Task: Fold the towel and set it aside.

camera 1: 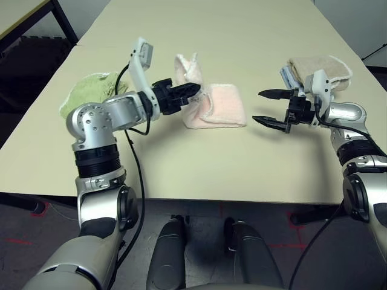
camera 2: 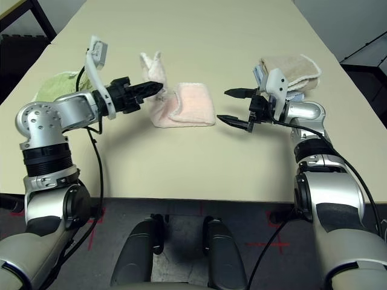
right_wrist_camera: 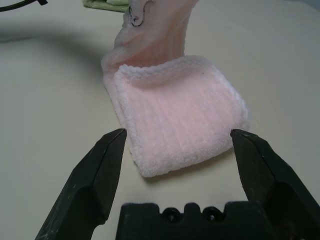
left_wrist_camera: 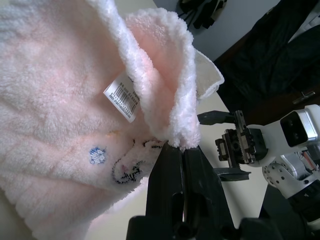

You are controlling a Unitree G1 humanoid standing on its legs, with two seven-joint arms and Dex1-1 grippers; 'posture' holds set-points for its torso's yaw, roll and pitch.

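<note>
The pale pink towel (camera 1: 221, 107) lies partly folded in the middle of the table, its folded part flat and one end lifted. My left gripper (camera 1: 195, 89) is shut on that raised end (left_wrist_camera: 170, 100), holding it up above the table at the towel's left side. A white label and small stitched marks show on the lifted cloth in the left wrist view. My right gripper (camera 1: 269, 107) hangs open just right of the towel, a short gap from its folded edge (right_wrist_camera: 185, 150), nothing between its fingers.
A light green towel (camera 1: 91, 90) lies at the left behind my left arm. Folded beige and blue towels (camera 1: 320, 71) are stacked at the right behind my right arm. The table's front edge (camera 1: 230, 196) runs far below both grippers in the eye views.
</note>
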